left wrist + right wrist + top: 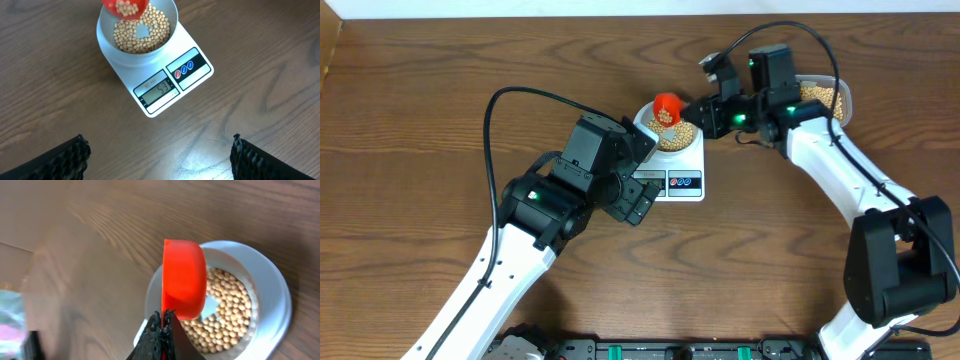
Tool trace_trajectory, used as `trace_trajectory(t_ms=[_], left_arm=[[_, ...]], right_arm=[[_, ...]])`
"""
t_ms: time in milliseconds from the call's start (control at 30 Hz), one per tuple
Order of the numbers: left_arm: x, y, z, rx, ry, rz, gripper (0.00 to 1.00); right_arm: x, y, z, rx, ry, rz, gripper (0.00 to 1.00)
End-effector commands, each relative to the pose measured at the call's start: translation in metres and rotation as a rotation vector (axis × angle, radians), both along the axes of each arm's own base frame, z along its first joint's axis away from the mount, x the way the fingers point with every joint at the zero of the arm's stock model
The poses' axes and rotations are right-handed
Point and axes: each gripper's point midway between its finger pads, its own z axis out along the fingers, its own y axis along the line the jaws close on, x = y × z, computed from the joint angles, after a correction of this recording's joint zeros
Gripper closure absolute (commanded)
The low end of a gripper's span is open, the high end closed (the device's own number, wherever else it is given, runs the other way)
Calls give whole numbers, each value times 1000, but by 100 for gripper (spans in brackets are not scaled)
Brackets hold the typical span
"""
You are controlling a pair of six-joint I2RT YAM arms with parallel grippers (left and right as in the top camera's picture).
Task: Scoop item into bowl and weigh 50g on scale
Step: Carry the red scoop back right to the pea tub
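The left gripper (pixel 160 161) hangs on the display side of the scale (pixel 170 80), its jaws spread wide with nothing between them. Only the two ribbed black fingers (pixel 60 159) show, at the bottom corners of the left wrist view, well apart from the scale. That view alone shows the scale's whole face: a grey display with digits that look like 53, and a red and two blue buttons beside it. In the overhead view the left arm hides part of the display end of the scale.

The bowl (pixel 104 42) sits on the scale's far end. The beans (pixel 150 31) cover most of its floor, and a small bare patch shows near the middle.

Above the bowl's far rim hangs a red scoop (pixel 125 6), tipped so that its mouth faces the display side, with beans inside it. The right wrist view shows only the scoop's smooth red back, seen edge-on over the bowl. It also shows what the other views do not: the right gripper (pixel 161 319) closed tightly on the scoop's thin handle.

Beyond the scale, behind the right arm in the overhead view, a clear tub (pixel 844 98) rests on the wooden table (pixel 410 150). It holds more beans and is partly hidden by the arm and its cable.
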Motion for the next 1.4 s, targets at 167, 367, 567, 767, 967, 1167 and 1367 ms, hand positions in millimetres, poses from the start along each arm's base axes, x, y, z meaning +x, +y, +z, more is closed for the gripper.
trace_trajectory(t_ms=[167,367,567,767,967,1167,1367], left_arm=[[0,-2,1,-2,-2,-19,8],[0,-2,1,-1,-2,-19,8],[1,-2,1,-2,-2,-19,8],[0,-2,1,-2,-2,-19,8],[1,-2,1,-2,-2,-19,8],[1,-2,1,-1,-2,-19,8],[1,-2,1,-2,-2,-19,8]], right_arm=[[-2,-15,35,252,108,41,98],[10,-41,47,290,99,-15,99],[33,-96,58,240,26,-186,99],[40,-154,70,149,-45,-343,99],[21,-200,63,-26,-29,-472,98],[3,-233,51,-203,12,-580,99],[3,-261,40,-356,3,-667,99]])
